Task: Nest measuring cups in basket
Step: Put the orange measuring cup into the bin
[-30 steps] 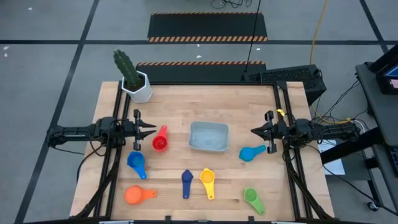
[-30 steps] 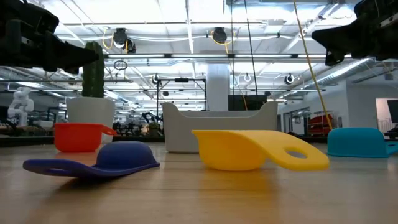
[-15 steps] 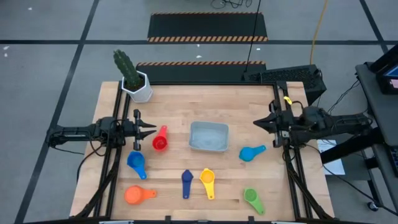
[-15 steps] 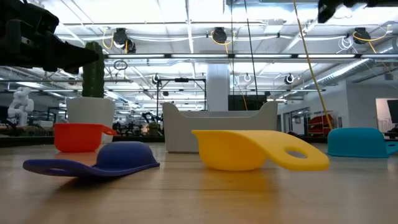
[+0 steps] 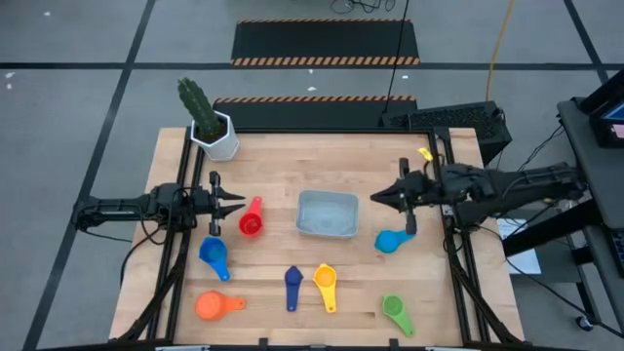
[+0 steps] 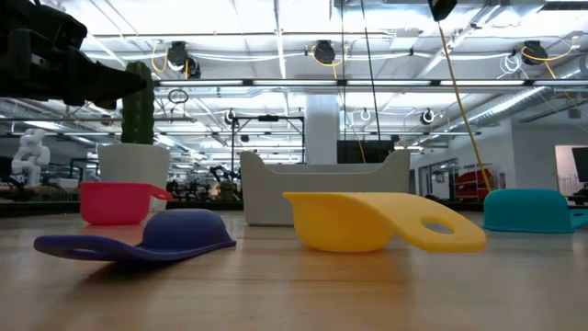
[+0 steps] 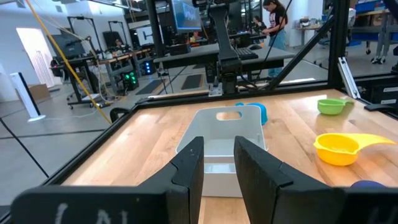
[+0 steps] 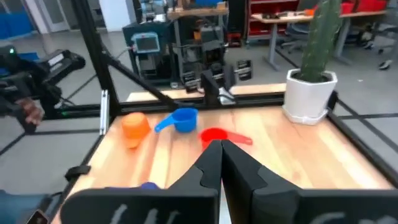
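Right gripper (image 5: pixel 382 196), fingers together, hangs beside basket (image 5: pixel 327 214), above table.

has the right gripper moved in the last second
Yes. In the high view the right gripper has moved inward from the table's right rail toward the basket, fingers shut, and now sits just above the light blue cup.

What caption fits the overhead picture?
Seven measuring cups lie scattered around an empty basket as the right gripper reaches inward.

basket (image 5: pixel 328 214): mid-table, no cups inside | measuring cups (image 5: pixel 324 282): scattered around it
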